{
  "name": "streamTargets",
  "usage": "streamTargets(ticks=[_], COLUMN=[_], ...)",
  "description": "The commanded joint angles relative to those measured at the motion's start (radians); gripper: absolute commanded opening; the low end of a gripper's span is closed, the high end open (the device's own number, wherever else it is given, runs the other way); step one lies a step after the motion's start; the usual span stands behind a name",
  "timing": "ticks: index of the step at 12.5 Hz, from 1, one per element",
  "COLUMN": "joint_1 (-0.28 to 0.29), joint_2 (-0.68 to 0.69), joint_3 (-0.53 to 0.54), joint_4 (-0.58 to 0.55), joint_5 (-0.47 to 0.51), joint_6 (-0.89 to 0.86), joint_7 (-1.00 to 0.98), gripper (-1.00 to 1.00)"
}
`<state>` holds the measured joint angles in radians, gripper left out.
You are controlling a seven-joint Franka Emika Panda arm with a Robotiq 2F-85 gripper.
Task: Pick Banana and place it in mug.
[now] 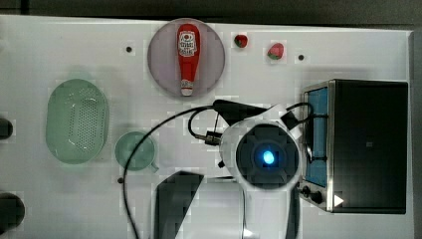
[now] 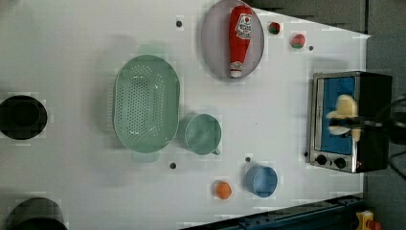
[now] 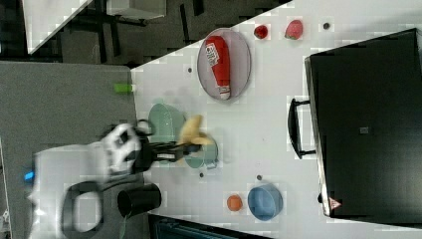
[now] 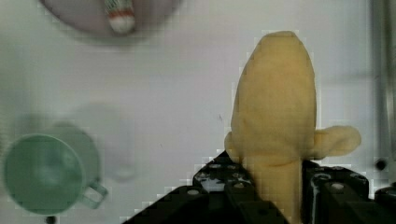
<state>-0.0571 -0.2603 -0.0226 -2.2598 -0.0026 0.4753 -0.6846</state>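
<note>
Mint-green, the mug (image 4: pixel 44 173) stands on the white table (image 4: pixel 177 88); well apart from it, the gripper (image 4: pixel 275 186) pinches the pale yellow banana (image 4: pixel 275 107) between its black fingers (image 4: pixel 224 184), the fruit jutting beyond their tips, raised above the table.

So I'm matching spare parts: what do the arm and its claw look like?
The arm is white and rounded, with a dark round cap lit by a blue light. Black cables loop off it. The claw is black, blocky, with small silver screws.
</note>
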Motion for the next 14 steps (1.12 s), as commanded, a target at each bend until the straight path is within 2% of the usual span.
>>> streamTargets(ticks=[1, 4, 9, 11, 14], joint_1=[0.033, 0.042, 0.060, 0.061, 0.061], joint_2=[-0.045, -0.075, 0.005, 0.089, 0.213], joint_3=[0.057, 0.151, 0.330, 0.409, 0.458], joint_4=[0.023, 0.028, 0.028, 0.027, 0.026], joint_5=[-0.002, 0.021, 0.121, 0.121, 0.121], joint_6=[-0.076, -0.141, -0.156, -0.070, 0.055], joint_7=[-0.005, 0.171, 0.505, 0.652, 0.738], gripper=[-0.49, -0.49, -0.49, -0.49, -0.49])
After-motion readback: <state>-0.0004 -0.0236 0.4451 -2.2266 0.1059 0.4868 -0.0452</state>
